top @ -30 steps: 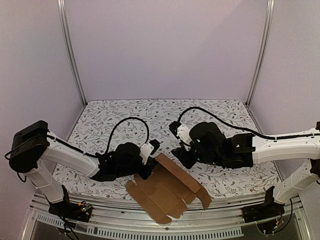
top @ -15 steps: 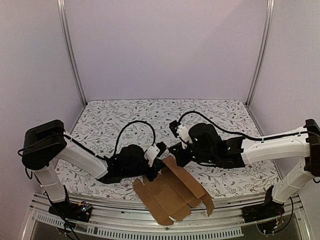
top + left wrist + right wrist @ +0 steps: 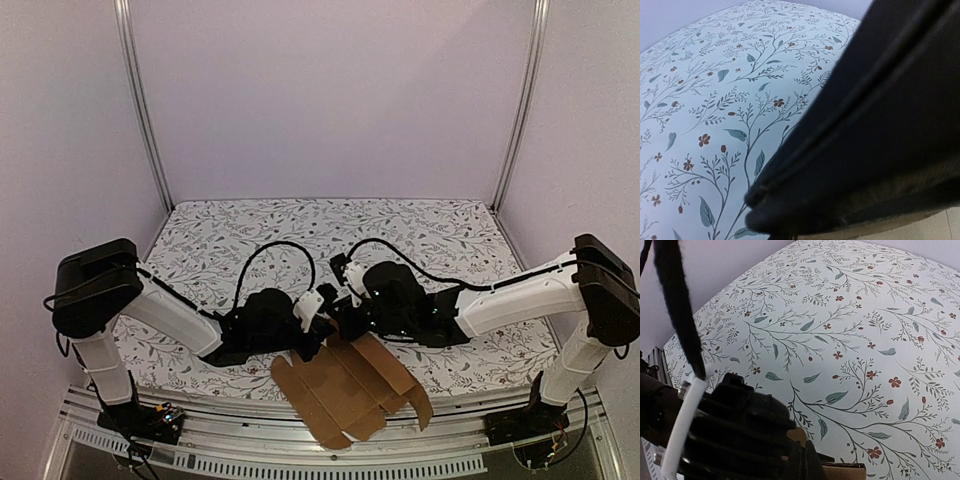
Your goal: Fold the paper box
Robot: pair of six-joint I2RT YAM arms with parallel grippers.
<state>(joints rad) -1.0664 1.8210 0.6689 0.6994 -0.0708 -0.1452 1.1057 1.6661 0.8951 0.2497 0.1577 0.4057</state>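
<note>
Cardboard, the paper box [image 3: 350, 390], lies unfolded and tilted at lower centre of the top view, overhanging the table's [image 3: 250, 230] near edge. The left gripper [image 3: 318, 322] pinches its upper edge, probably to keep it raised for creasing. The right gripper [image 3: 342, 318] meets it there, fingers [image 3: 807, 460] pressed together; whether cardboard sits between them is unclear. A second ago the right gripper stood further right with its fingers apart, and the box lay slightly further left.

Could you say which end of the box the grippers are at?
The far end of the box, where the left gripper and right gripper meet; the near end lies free.
</note>
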